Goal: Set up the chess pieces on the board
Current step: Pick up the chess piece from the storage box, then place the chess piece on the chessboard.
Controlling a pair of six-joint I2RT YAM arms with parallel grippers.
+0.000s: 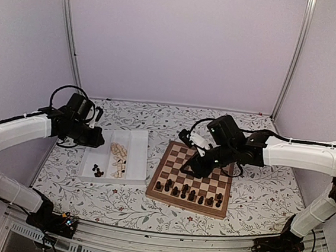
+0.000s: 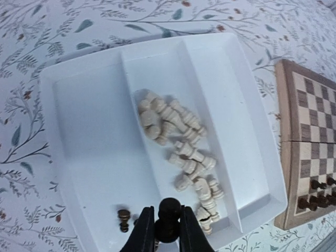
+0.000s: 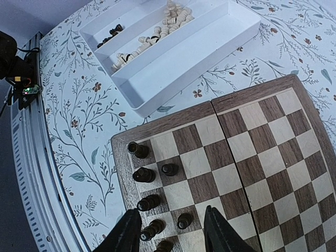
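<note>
My left gripper (image 2: 168, 231) is shut on a dark chess piece (image 2: 169, 218) and holds it above the near end of the white tray (image 2: 247, 100). In the top view it (image 1: 95, 138) is over the tray's left side. Other dark pieces lie in the tray's left compartment; several pale pieces (image 2: 181, 152) lie in the middle one. My right gripper (image 3: 171, 231) is open and empty above the chessboard (image 3: 252, 157), over the dark pieces (image 3: 142, 176) standing along its near edge. The board (image 1: 194, 175) shows several dark pieces (image 1: 188, 193) in its front rows.
The tray (image 1: 135, 158) sits left of the board on a floral tablecloth. A metal rail with a small circuit board (image 3: 23, 84) runs along the table's near edge. White walls enclose the back and sides.
</note>
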